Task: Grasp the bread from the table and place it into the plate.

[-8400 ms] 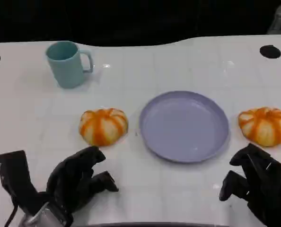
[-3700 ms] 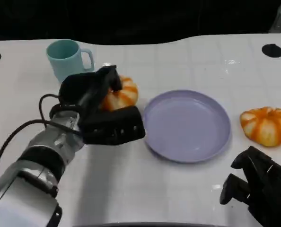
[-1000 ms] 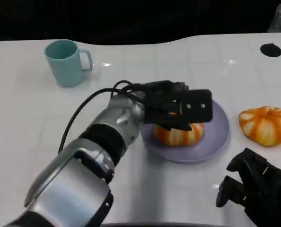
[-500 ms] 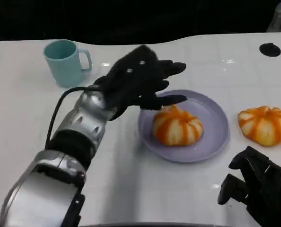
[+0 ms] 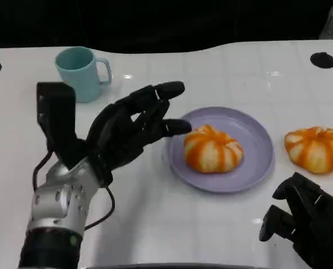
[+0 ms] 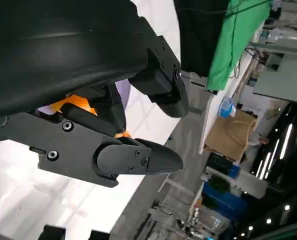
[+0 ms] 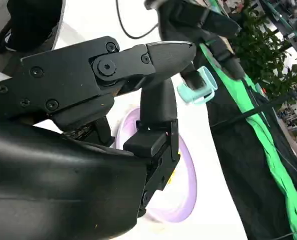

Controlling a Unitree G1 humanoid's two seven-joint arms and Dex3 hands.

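An orange-and-white striped bread lies on the lilac plate at the table's middle. My left hand hovers just left of the plate with fingers spread toward it, holding nothing. A second striped bread sits on the table right of the plate. My right hand rests at the near right edge, loosely curled and empty. In the left wrist view the fingers stand apart, with a bit of bread and plate behind them. The right wrist view shows the plate past my right hand.
A teal cup stands at the back left, also visible as the cup in the right wrist view. Black round holes mark the table's far corners. The white table has bare room in front of the plate.
My left hand carried the bread from the table to the plate, let it go, and has now drawn back left and nearer. The right hand has not moved.
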